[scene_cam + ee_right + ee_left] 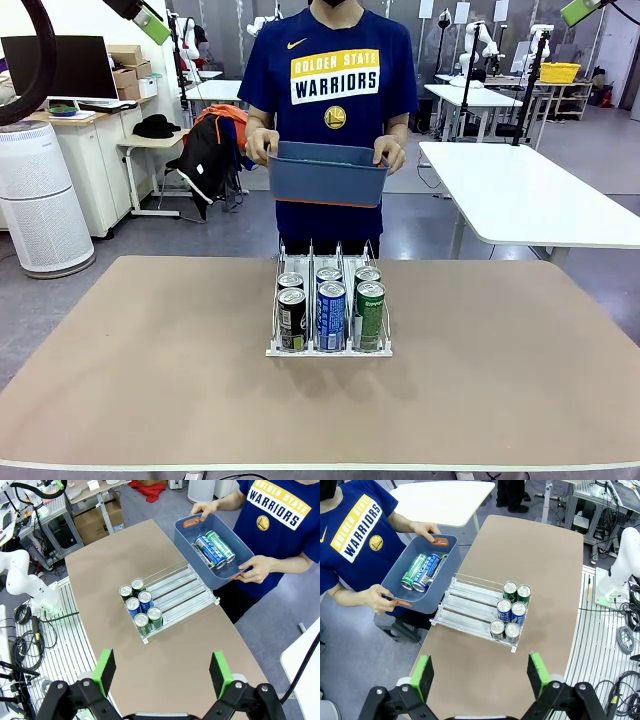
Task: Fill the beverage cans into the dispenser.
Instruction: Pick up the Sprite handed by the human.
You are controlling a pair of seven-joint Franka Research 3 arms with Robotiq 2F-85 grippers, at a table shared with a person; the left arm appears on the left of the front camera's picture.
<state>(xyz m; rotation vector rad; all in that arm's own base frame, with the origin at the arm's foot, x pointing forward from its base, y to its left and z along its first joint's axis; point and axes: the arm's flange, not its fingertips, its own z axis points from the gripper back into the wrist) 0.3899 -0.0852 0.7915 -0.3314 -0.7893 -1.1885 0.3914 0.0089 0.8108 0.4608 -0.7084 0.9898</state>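
Note:
The white wire dispenser (328, 349) stands mid-table, with several beverage cans (330, 312) at its near end, two per lane: black, blue, green. At the far edge a person holds a blue tub (328, 175) above the table. The tub (446, 575) holds a green, a blue and a dark can (422, 570), also visible as cans (212, 550) in the right wrist view. My left gripper (481, 675) hangs open high over the table, and so does my right gripper (162, 672). Both are far from the dispenser (470, 602) (185, 592) and hold nothing.
The tan table (150, 380) has bare room on both sides of the dispenser and in front of it. The dispenser's far lane halves hold no cans. White tables (530, 200) and an air purifier (40, 200) stand beyond the table.

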